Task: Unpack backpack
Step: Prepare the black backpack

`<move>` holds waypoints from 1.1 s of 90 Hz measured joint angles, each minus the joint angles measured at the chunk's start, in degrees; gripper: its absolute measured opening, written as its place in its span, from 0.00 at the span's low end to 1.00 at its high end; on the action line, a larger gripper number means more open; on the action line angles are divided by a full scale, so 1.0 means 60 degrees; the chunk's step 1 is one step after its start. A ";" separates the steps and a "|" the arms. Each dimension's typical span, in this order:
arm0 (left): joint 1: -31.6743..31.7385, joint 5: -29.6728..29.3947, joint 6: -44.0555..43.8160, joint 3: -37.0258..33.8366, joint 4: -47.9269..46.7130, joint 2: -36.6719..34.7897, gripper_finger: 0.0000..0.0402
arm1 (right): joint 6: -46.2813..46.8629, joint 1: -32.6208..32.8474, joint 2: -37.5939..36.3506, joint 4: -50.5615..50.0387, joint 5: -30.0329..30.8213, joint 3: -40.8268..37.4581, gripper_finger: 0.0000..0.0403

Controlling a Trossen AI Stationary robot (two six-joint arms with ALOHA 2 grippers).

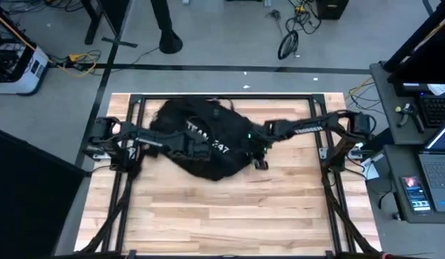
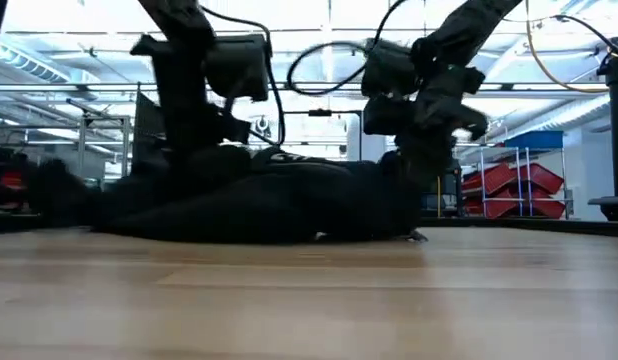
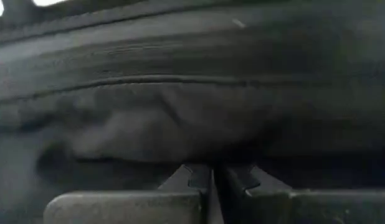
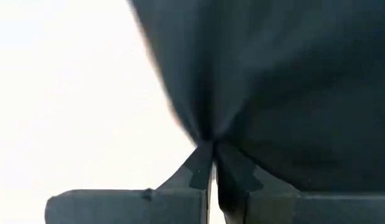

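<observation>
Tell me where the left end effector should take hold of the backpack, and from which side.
Probably a raised fold along the seam running across the backpack, coming in from the bag's left side where the left end effector already sits. The bag lies flat and slack on the table, so loose cloth pinches more easily than the body. The right end effector already pinches fabric.

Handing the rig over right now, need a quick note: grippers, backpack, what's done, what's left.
Left gripper: jaws shut, pressed against the large rounded black fabric backpack; whether it holds any fabric cannot be told.
Right gripper: jaws shut on a pinch of backpack fabric at the bag's right side.
Backpack: lying flat on the light wooden table, towards the far edge, between the two arms, white lettering facing up.
Done: both arms are at the bag; nothing taken out is visible on the table.
Left: open it and take out the contents.
</observation>
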 joint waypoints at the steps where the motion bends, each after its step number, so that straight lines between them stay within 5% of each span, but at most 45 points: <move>1: 0.0051 -0.0002 0.0124 0.0002 0.0058 0.0000 0.00 | 0.0018 0.0113 0.0000 0.0078 -0.0013 -0.0027 0.00; 21: 0.0639 -0.0049 0.2624 0.0162 0.0955 0.0015 0.00 | 0.0396 0.1633 0.0000 0.1988 0.0017 -0.0130 0.00; 31: 0.0496 -0.0049 0.3279 0.0665 0.0182 -0.0008 0.00 | 0.0860 0.1979 -0.0110 0.1992 0.1084 0.0166 0.00; 49: -0.0792 -0.0039 0.3260 0.1796 -0.1929 -0.0849 0.00 | 0.1289 0.2224 -0.1181 0.0729 0.2621 0.1353 0.00; 68: -0.2445 0.0026 0.2474 0.2150 -0.1829 -0.1983 0.00 | 0.3016 0.2268 -0.1836 -0.0352 0.2790 0.1604 0.01; 87: -0.3499 0.0031 0.1742 0.2126 -0.2016 -0.2153 0.00 | 0.3647 0.3005 -0.1430 -0.0256 0.2723 0.1597 0.18; 99: -0.3825 0.0031 0.1742 0.2126 -0.2049 -0.2156 0.00 | 0.3249 0.3512 -0.0753 0.0438 0.3877 0.1593 0.33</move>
